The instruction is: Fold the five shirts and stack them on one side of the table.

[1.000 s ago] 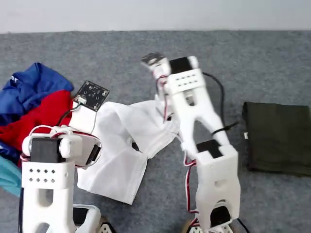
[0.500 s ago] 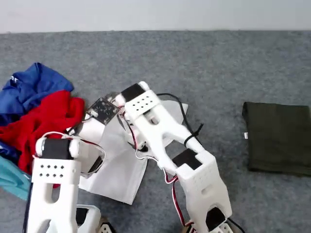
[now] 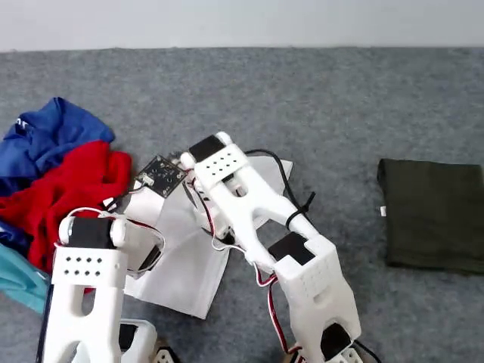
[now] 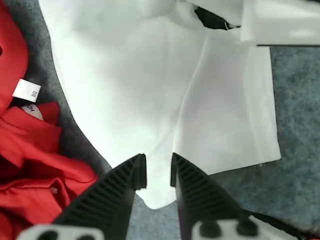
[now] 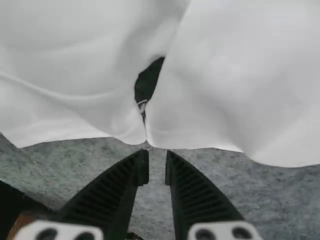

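A crumpled white shirt (image 3: pixel 178 265) lies in the middle of the grey table, and both arms are over it. My left gripper (image 4: pixel 157 167) hangs above the white shirt (image 4: pixel 150 85) near its edge beside the red shirt (image 4: pixel 30 165). Its fingers are nearly together with nothing between them. My right gripper (image 5: pixel 156 157) is low over the white shirt (image 5: pixel 240 75), at the hem just below a dark collar opening (image 5: pixel 147 82). Those fingers are also almost closed and empty. A dark green shirt (image 3: pixel 432 215) lies folded flat at the right.
At the left edge sits a heap of unfolded shirts: red (image 3: pixel 72 185), blue (image 3: pixel 45 136) and a teal one (image 3: pixel 15 281). Bare grey table (image 3: pixel 340 106) stretches across the back and between the white and green shirts.
My right arm swung from raised at the back down and leftward onto the white shirt, flattening it. The left arm shifted slightly right. Little has moved in the last half second.
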Motion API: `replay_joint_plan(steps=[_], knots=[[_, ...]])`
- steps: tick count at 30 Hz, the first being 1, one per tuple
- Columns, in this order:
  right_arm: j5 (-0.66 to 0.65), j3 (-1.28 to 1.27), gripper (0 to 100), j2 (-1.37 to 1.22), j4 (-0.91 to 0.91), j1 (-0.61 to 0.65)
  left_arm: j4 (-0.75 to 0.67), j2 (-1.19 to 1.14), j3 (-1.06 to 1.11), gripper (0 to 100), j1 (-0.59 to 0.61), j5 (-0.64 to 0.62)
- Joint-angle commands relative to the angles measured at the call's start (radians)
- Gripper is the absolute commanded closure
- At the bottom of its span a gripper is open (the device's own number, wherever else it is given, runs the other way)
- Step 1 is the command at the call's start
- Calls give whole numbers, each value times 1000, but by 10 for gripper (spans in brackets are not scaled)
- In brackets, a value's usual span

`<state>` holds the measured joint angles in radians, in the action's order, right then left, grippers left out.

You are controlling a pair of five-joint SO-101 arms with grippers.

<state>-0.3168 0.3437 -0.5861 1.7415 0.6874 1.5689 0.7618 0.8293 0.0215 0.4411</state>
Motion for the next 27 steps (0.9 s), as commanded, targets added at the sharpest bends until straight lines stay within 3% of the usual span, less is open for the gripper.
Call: replay_joint_plan(steps=[1, 7, 17, 19, 23, 27], knots=[[-5, -28, 897, -8, -42, 8, -12, 15, 1, 906, -6, 6], [6, -26, 821, -42, -94, 7, -12, 15, 1, 906, -6, 6], [0, -32, 824, -45, -200, 5, -14, 15, 2, 906, -6, 6], [0, -38, 846, -58, -203, -1, -14, 15, 2, 906, -6, 6], [0, -41, 989, -120, -203, -44, -14, 15, 2, 906, -6, 6], [0, -35, 981, -127, -174, -116, -12, 15, 2, 906, -6, 6]])
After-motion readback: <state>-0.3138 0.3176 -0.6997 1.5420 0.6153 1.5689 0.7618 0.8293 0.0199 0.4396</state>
